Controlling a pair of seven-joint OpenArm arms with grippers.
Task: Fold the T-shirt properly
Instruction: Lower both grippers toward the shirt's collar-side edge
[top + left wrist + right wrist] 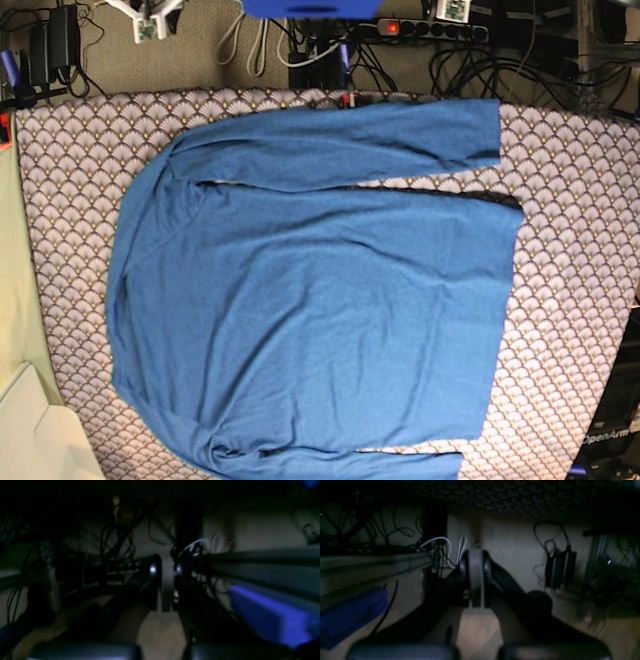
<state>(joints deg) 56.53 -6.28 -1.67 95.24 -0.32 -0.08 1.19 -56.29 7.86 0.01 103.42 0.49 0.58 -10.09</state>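
The T-shirt (310, 290), plain medium blue with long sleeves, lies spread flat on the scallop-patterned table cover (570, 200) in the base view. Its shoulders point left and its hem right. One sleeve (340, 145) lies stretched out alongside the body, above it in the picture, and the other runs along the picture's bottom edge (400, 465). Only a small part of each arm shows, at the top edge of the base view. The dark wrist views show my left gripper (166, 580) and right gripper (475, 577) shut on nothing, high beyond the table's far edge, away from the shirt.
Cables and a power strip (430, 30) lie behind the table's far edge. A blue block (270, 615) (350, 615) and a metal rail (262, 565) (370, 565) sit beside the grippers. A black power adapter (560, 570) hangs nearby. A white box (40, 440) stands at the table's lower left.
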